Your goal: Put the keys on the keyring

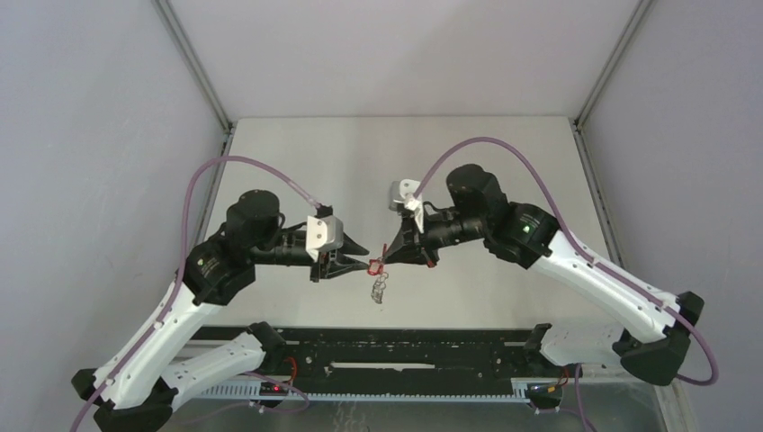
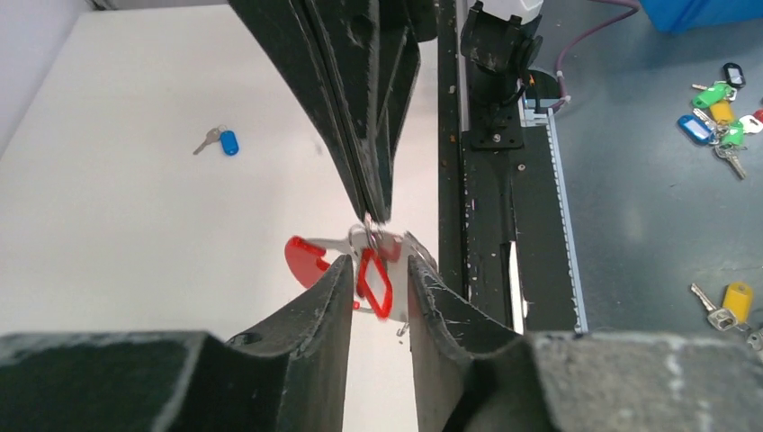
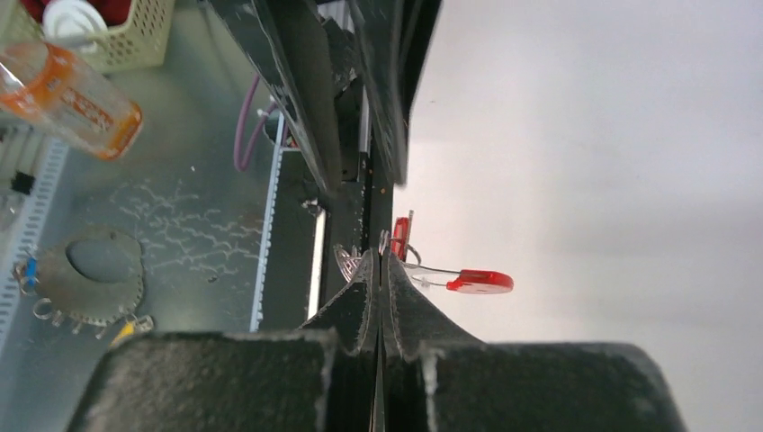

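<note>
We see the right gripper pressed together, pinching the keyring by its silver rings. The left gripper jaws stand spread around its red band. The red key sits at 9 o'clock and the blue key lies on the table at 10 o'clock.

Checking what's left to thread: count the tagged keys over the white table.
2. The blue-tagged key lies flat on the white table; the red-tagged key is up against the keyring, which the right gripper pinches. Others may be hidden.
</note>
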You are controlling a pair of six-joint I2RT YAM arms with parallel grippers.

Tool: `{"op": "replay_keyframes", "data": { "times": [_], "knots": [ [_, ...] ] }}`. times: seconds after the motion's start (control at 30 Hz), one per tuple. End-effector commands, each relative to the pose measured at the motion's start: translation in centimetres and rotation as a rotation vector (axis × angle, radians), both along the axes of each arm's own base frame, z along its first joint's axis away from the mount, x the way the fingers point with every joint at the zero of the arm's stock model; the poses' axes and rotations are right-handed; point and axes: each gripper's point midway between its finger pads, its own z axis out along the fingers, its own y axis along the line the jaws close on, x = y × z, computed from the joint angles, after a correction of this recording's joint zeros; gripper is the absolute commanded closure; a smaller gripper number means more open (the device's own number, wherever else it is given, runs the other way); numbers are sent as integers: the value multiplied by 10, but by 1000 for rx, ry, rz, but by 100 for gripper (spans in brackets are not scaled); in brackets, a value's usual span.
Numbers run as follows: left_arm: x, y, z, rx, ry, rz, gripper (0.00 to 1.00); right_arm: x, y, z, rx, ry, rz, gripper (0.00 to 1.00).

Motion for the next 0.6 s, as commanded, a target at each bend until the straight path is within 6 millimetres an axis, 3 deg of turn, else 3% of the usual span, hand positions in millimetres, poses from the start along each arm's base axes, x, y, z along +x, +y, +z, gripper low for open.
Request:
{"op": "replay_keyframes", "data": {
  "times": [0.0, 0.3, 0.57],
  "knots": [
    [-6, 5, 18, -46, -132, -29, 66, -12, -3, 67, 325, -9, 21, 100],
    [4, 1, 27, -104, -143, 20, 62, -19, -5, 80, 511, 29, -11, 100],
    [-1, -1, 31, -127, -158, -10, 66, -21, -5, 82, 588, 39, -41, 100]
  ]
}}
